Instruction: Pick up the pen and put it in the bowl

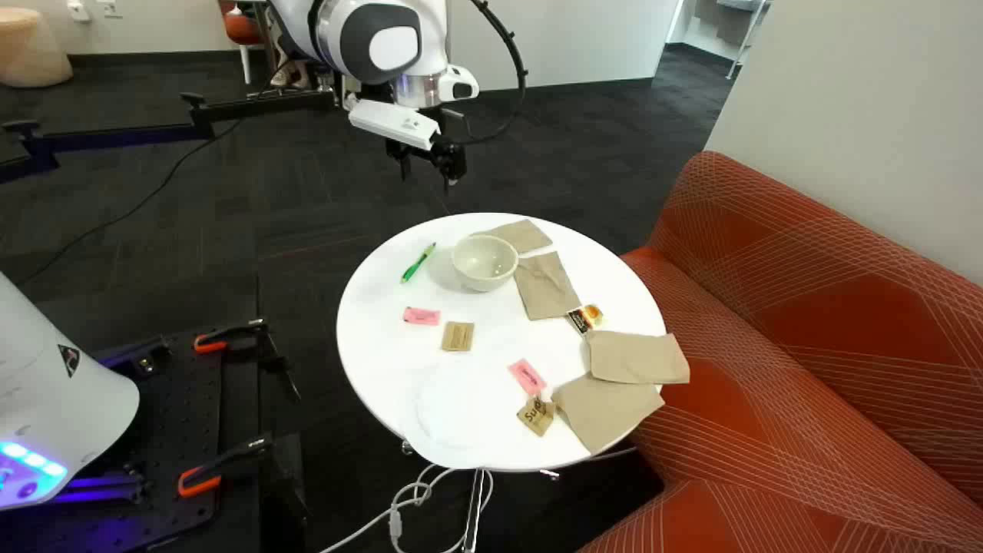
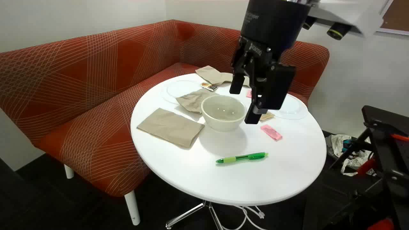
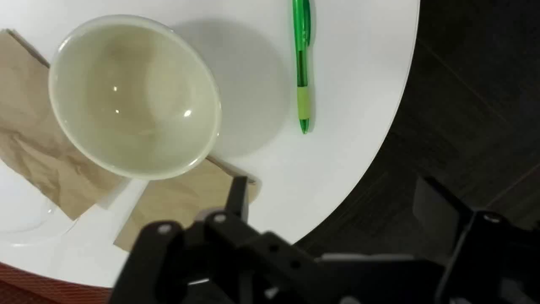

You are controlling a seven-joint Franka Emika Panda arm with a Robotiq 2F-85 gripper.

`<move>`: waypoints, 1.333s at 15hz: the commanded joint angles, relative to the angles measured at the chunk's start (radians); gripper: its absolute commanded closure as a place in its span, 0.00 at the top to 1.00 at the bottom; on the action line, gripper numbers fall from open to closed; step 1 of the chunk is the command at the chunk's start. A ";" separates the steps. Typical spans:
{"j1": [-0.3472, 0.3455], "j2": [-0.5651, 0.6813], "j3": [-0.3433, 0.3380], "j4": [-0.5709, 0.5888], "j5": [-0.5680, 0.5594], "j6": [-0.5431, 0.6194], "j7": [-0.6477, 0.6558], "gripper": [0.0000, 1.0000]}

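From where I stand, the robot arm holds its black gripper in the air, well above the top of the round white table, and the fingers are spread wide apart, with nothing held between them. The pen, bright green with a paler grip, lies flat on the bare tabletop, not far in from the edge, well below the gripper and out of its grasp. Near it, with a strip of bare white between the two, the bowl stands upright, round and off-white, light glinting inside it (I count three bright specks in the wrist view). There, too, the pen's nib points toward the side where the gripper shows, and one of the fingers stands out against the dark floor beyond the table. Two brown paper napkins lie close by the bowl, on the side away from the pen; the bowl's rim covers part of each from above, so I cannot tell whether its base touches them. Two more napkins overlap at the table's edge and jut past it, beside the red sofa patterned with pale lines. Spread over the table are two pink packets, one of them near the pen, two small tan packets, a dark packet with orange on it, whose print is too small for me to read, and, faint in an exterior view, two clear discs
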 commanded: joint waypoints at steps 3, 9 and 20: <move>0.010 -0.001 -0.010 0.002 0.005 -0.002 -0.003 1.00; 0.010 -0.001 -0.010 0.002 0.005 -0.002 -0.003 1.00; 0.028 0.071 -0.018 0.030 -0.043 -0.018 -0.003 1.00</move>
